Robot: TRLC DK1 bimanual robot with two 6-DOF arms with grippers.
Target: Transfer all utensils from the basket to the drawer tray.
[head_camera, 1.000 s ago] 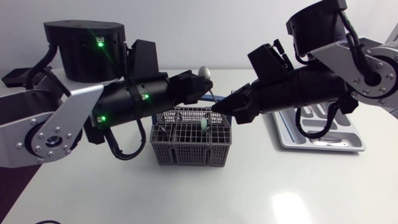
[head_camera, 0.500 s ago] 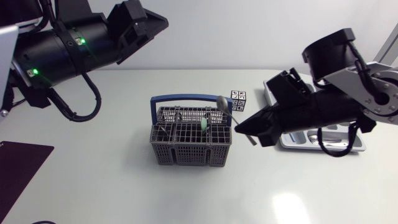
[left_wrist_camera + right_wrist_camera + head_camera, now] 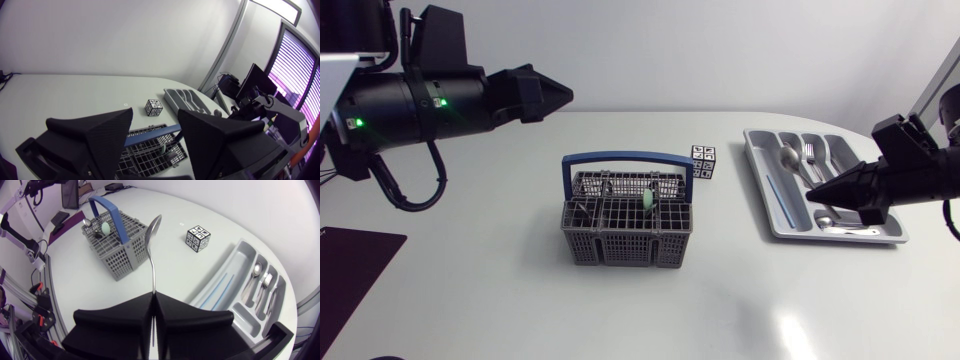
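My right gripper (image 3: 153, 296) is shut on the handle of a metal spoon (image 3: 151, 245), whose bowl points away ahead of the fingers. In the head view this gripper (image 3: 812, 192) hovers over the grey drawer tray (image 3: 770, 205), which holds a spoon (image 3: 790, 155) and a fork (image 3: 810, 152). The grey basket (image 3: 628, 235) with a blue handle stands mid-table and holds a green-handled utensil (image 3: 648, 200) and other pieces. My left gripper (image 3: 155, 125) is open and empty, high above the basket (image 3: 150, 150). From overhead it (image 3: 555, 97) sits at the far left.
A small black-and-white patterned cube (image 3: 703, 160) stands between the basket and the tray, and shows in the right wrist view (image 3: 198, 238). A dark mat (image 3: 350, 265) lies at the table's front left corner.
My left gripper let go of the spoon, opened and pulled back to the upper left. My right arm carried the spoon from the basket rightward to above the tray.
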